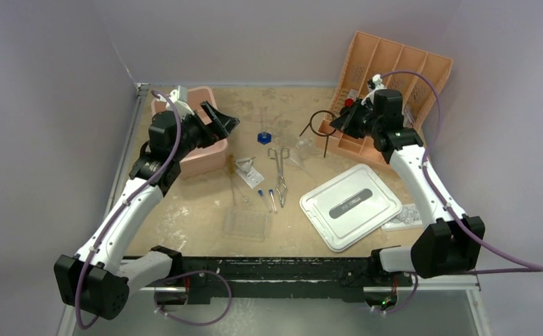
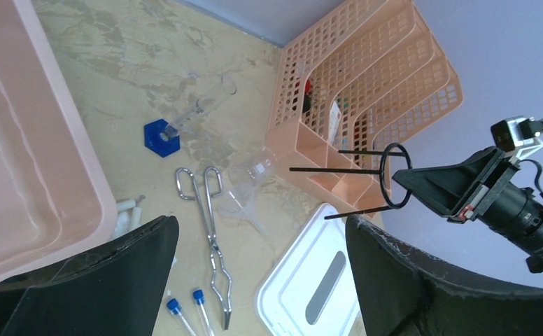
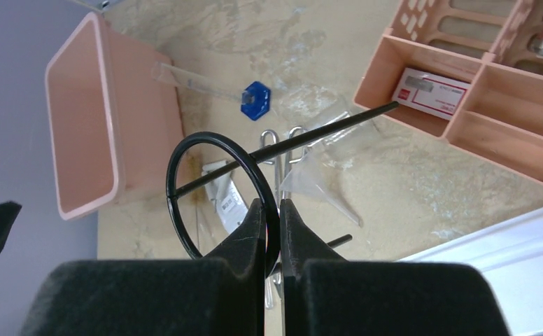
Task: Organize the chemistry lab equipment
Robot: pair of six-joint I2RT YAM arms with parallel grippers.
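My right gripper (image 1: 337, 120) is shut on the rim of the black wire ring (image 3: 209, 136) and holds it above the table, in front of the orange organizer; its stems stick out sideways. It also shows in the left wrist view (image 2: 393, 145). My left gripper (image 1: 217, 120) is open and empty, over the pink bin's right edge. On the table lie the steel forceps (image 1: 278, 166), two blue-capped tubes (image 1: 266, 199), the blue-based glass piece (image 1: 264, 136), the wire triangle (image 1: 245, 165) and the clear plastic tray (image 1: 246, 224).
A pink bin (image 1: 206, 150) stands at the back left. An orange compartment organizer (image 1: 395, 66) leans at the back right, with small items inside. A white lid (image 1: 350, 205) lies at the front right. A clear funnel (image 2: 244, 189) lies beside the forceps.
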